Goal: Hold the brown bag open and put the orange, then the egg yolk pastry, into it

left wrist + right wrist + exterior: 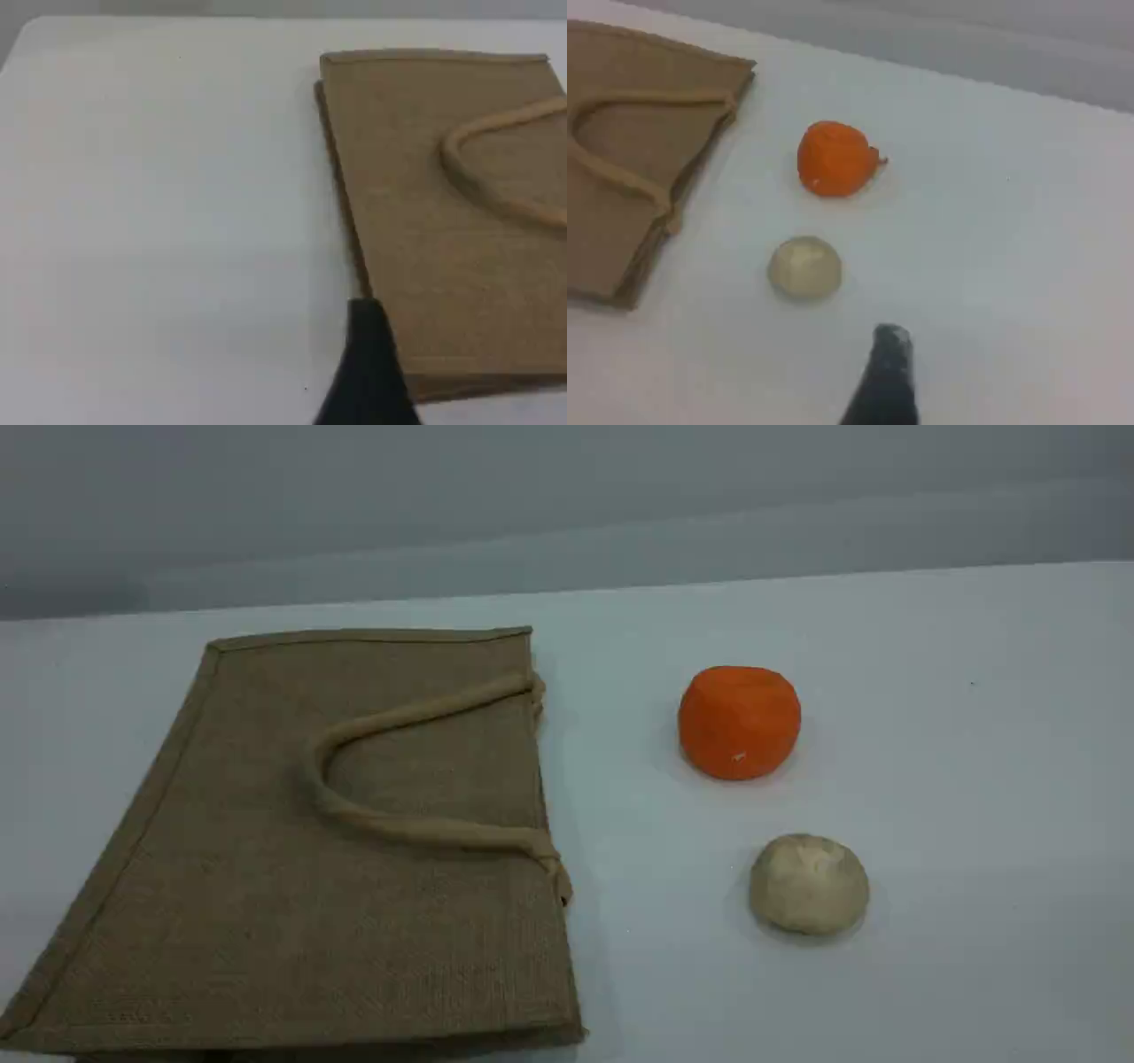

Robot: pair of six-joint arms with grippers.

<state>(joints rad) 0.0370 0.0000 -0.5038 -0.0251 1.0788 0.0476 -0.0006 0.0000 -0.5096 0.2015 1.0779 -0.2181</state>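
Observation:
The brown bag lies flat on the left of the white table, its mouth edge facing right and a beige handle folded back over its upper side. Right of it sits the orange, and the pale egg yolk pastry rests nearer the front. No arm shows in the scene view. In the left wrist view one dark fingertip hovers over the brown bag's near corner. In the right wrist view one dark fingertip hangs above bare table, short of the egg yolk pastry and the orange. Neither gripper holds anything.
The table's far edge meets a grey wall. Bare white tabletop stretches beside the bag's closed bottom side. In the right wrist view the brown bag's mouth corner lies left of the two foods.

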